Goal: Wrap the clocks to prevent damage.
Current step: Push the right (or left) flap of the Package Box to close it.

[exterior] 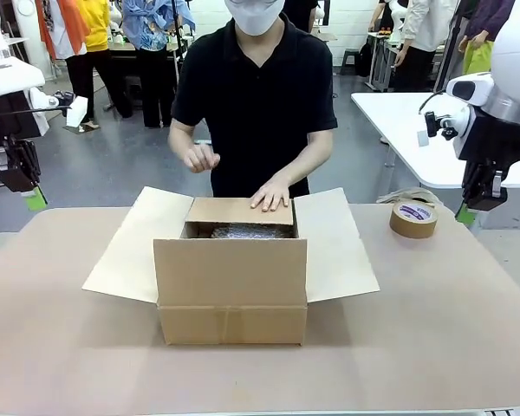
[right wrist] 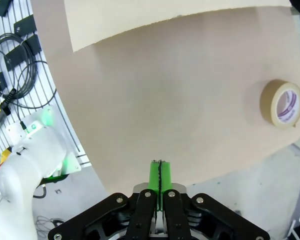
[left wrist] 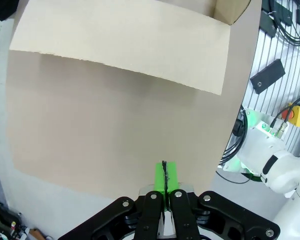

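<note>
Left gripper, right gripper: black, green pads pressed together, empty, raised at either table edge.
Room: busy workshop, people and white tables behind.
Table: broad, tan, matte, level.
Brown corrugated cardboard box: mid-table, side flaps spread, a person's hand pressing the far flap down.
Crinkled clear bubble-wrap bundle: inside the box, clocks presumably within. Likely light, soft outside, fragile; take it by the padded sides.
Tan packing-tape roll: lying flat, right of the box.
</note>
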